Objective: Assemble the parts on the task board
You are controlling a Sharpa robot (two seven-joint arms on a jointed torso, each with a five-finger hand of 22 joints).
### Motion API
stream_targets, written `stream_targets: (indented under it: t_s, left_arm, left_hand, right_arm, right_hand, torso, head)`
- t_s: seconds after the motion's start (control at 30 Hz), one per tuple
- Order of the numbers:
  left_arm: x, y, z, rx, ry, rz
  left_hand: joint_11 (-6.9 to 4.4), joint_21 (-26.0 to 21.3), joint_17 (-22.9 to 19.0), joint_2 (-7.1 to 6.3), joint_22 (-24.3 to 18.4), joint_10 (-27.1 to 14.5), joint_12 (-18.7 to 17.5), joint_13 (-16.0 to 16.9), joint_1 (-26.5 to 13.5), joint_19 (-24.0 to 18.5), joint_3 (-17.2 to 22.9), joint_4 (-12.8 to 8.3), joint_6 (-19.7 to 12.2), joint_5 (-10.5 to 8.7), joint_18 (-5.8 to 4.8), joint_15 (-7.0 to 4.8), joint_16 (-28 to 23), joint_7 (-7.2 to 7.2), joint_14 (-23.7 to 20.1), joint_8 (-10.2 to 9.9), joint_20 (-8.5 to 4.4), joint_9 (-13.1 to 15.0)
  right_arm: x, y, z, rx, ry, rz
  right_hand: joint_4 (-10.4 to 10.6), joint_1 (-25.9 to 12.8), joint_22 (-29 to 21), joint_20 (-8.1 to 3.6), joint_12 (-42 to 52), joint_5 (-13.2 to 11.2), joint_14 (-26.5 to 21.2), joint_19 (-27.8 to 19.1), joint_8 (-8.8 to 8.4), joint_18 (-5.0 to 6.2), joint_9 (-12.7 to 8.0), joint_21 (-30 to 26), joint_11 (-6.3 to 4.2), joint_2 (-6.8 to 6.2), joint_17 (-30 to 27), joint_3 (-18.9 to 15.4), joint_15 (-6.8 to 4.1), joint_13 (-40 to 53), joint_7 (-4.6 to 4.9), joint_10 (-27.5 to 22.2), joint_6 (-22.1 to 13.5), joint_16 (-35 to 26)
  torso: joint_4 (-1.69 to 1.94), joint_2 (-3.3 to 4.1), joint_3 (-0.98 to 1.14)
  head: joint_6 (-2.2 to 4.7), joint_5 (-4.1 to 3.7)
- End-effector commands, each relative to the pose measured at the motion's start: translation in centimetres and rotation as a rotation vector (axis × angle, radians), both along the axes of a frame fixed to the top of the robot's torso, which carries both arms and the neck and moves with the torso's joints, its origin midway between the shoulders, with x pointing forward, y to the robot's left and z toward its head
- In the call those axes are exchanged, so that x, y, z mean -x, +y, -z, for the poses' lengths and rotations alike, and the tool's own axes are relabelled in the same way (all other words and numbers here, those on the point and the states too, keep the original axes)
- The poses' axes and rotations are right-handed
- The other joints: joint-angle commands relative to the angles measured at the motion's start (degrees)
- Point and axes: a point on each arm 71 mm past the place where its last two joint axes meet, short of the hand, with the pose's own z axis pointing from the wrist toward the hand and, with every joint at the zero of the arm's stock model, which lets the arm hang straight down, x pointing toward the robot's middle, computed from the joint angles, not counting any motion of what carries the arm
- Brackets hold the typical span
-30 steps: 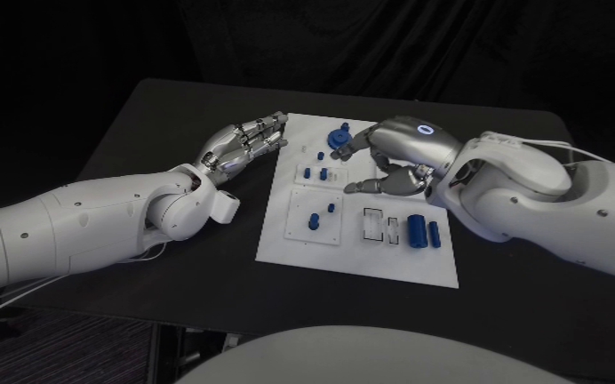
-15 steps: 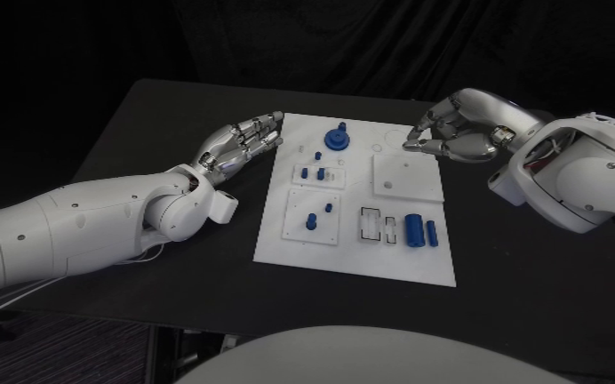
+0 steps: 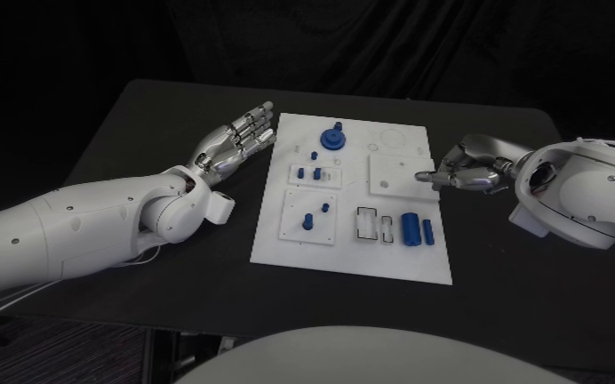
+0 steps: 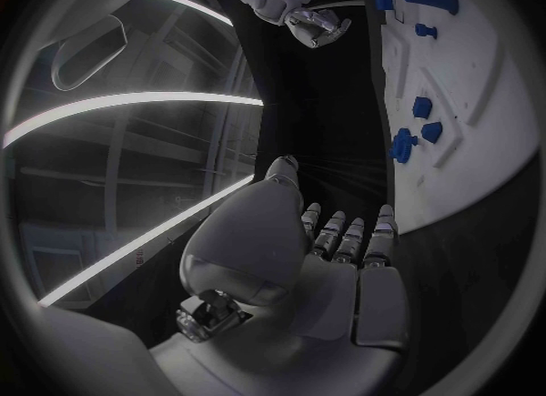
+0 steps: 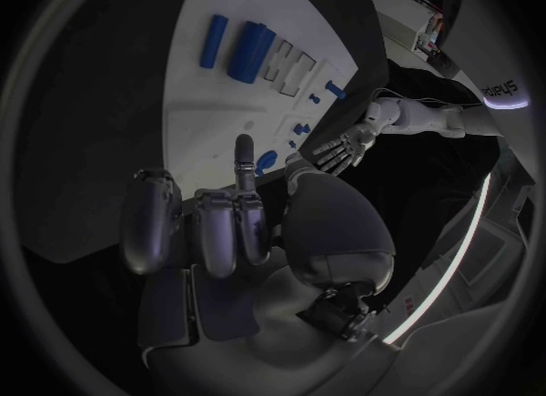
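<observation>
While the flat white rectangular task board (image 3: 348, 255) lay mid-table with small blue plastic parts (image 3: 411, 228) on it, both hands sat off its edges and held nothing. Left silver many-fingered hand (image 3: 237, 144) rested beside the board's left edge, fingers straight and slightly spread, probably parked or steadying. Right silver hand (image 3: 464, 172) hung at the right edge, fingers curled in on nothing, one poking toward the board, likely between picks.

We are looking at a black desk (image 3: 154, 126) that is carrying the white task board (image 3: 397, 255) at its middle. The board is lying flat on the dark surface, with bare desk showing along each of its sides.
</observation>
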Motion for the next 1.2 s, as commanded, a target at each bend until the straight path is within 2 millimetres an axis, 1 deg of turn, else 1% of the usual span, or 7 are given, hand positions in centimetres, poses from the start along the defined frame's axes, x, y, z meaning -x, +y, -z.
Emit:
stream_targets:
  t_s: [0.03, 0.13, 0.23, 0.37, 0.67, 0.93, 1.2]
  left_arm:
    - [0.1, 0.0, -0.8, 0.061, -0.109, 0.003]
    - [0.1, 0.0, -0.8, 0.062, -0.106, 0.006]
    - [0.1, -0.1, -0.8, 0.063, -0.104, 0.009]
    - [0.1, -0.1, -0.8, 0.064, -0.101, 0.011]
    - [0.1, -0.1, -0.7, 0.065, -0.095, 0.017]
    - [0.2, 0.1, -0.7, 0.063, -0.088, 0.016]
    - [0.2, 0.1, -0.5, 0.061, -0.078, 0.021]
  left_hand:
    - [0.22, -0.17, -0.03, 0.24, -0.06, -0.31, -0.31, -0.05, 0.26, -0.31, -0.05, -0.34, 0.43, 0.48, 1.03, 0.19, -0.34, 0.99, -0.15, -0.09, 0.27, 0.03]
    - [0.36, -0.13, -0.03, 0.28, -0.05, -0.3, -0.3, -0.05, 0.56, -0.28, 0.02, -0.4, 1.16, 0.83, 1.05, 0.24, -0.34, 1.81, -0.15, 0.05, 0.32, 0.13]
    - [0.37, -0.12, -0.03, 0.3, -0.06, -0.31, -0.3, -0.05, 0.71, -0.28, 0.08, -0.47, 1.26, 1.0, 1.05, 0.27, -0.34, 1.94, -0.16, 0.06, 0.34, 0.14]
    - [0.4, -0.11, -0.03, 0.3, -0.1, -0.35, -0.31, -0.06, 0.98, -0.29, 0.16, -0.6, 1.36, 1.29, 1.05, 0.33, -0.33, 2.06, -0.15, 0.07, 0.37, 0.15]
    - [0.46, -0.06, 0.01, 0.25, -0.09, -0.36, -0.31, -0.05, 1.77, -0.25, 0.42, -1.01, 1.9, 1.95, 1.05, 0.56, -0.29, 2.77, -0.03, 0.14, 0.48, 0.2]
    - [0.47, 0.02, 0.06, 0.25, 0.04, -0.29, -0.29, -0.04, 2.14, -0.13, 0.57, -1.23, 2.2, 2.26, 1.05, 0.73, -0.23, 3.09, 0.12, 0.18, 0.58, 0.23]
    - [1.1, 0.24, 0.19, 0.3, 0.3, 0.52, -0.13, 0.1, 2.55, 0.18, 0.75, -1.47, 2.34, 2.37, 1.06, 1.2, -0.07, 3.5, 0.55, 0.18, 0.84, 0.24]
  right_arm:
    - [0.6, -0.8, 1.1, 0.154, 0.12, 0.054]
    - [0.9, -0.8, 1.3, 0.197, 0.144, 0.055]
    - [1.1, -0.7, 1.6, 0.234, 0.171, 0.053]
    - [1.3, -0.5, 2.0, 0.265, 0.199, 0.042]
    - [1.7, 0.2, 3.0, 0.266, 0.218, 0.02]
    - [1.8, 1.2, 3.4, 0.239, 0.208, -0.001]
    - [1.5, 1.8, 3.5, 0.214, 0.186, -0.009]
  right_hand:
    - [-0.07, -1.53, 12.46, -0.53, 0.14, 0.01, 5.33, 3.1, 1.24, -1.4, 1.58, 2.4, -0.56, -0.09, 11.81, -1.2, -0.64, 15.06, -0.36, 5.97, 0.7, 0.35]
    - [-0.05, -2.1, 12.63, -0.76, 0.14, -0.02, 5.36, 3.24, 2.1, -1.53, 2.78, 3.31, -0.8, 0.01, 11.99, -1.93, -0.85, 15.06, -0.67, 5.97, 0.94, 0.47]
    - [-0.03, -3.25, 12.7, -1.15, 0.14, -0.01, 5.32, 3.18, 4.11, -1.59, 5.71, 3.98, -1.29, 0.39, 11.78, -3.17, -1.25, 15.06, -1.19, 5.97, 1.0, 0.39]
    - [0.03, -4.3, 12.76, -1.33, 0.14, -0.02, 5.36, 3.15, 5.27, -1.64, 7.65, 4.45, -1.52, 0.98, 11.97, -3.91, -1.43, 15.06, -1.45, 5.97, 0.92, 0.51]
    - [-0.59, -2.72, 13.01, -1.37, 0.14, -0.01, 5.36, 3.36, 4.74, -1.84, 8.74, 5.56, -1.36, 1.09, 11.98, -4.0, -1.39, 15.06, -1.19, 5.97, -0.7, 0.54]
    - [-0.87, -1.76, 13.09, -1.33, 0.14, -0.01, 5.38, 3.42, 4.57, -1.91, 9.3, 5.95, -1.28, 1.16, 12.02, -4.02, -1.32, 15.06, -1.09, 5.97, -1.14, 0.58]
    - [-0.85, -1.42, 12.93, -1.3, 0.14, -0.01, 5.29, 3.18, 4.29, -1.79, 9.52, 5.46, -1.19, 1.34, 11.59, -4.06, -1.27, 15.06, -0.97, 5.97, -1.6, 0.36]
  torso:
    - [0.02, -0.05, 0.03]
    - [-0.04, -0.06, 0.03]
    - [-0.02, -0.09, 0.05]
    - [-0.11, -0.12, 0.02]
    - [-0.08, -0.14, 0.05]
    - [-0.03, -0.1, -0.02]
    - [-0.05, -0.04, 0.0]
  head:
    - [0.0, -0.46]
    - [0.0, -0.69]
    - [0.0, -1.01]
    - [0.0, -1.16]
    - [0.0, -1.33]
    - [0.0, -1.44]
    - [0.0, -1.53]
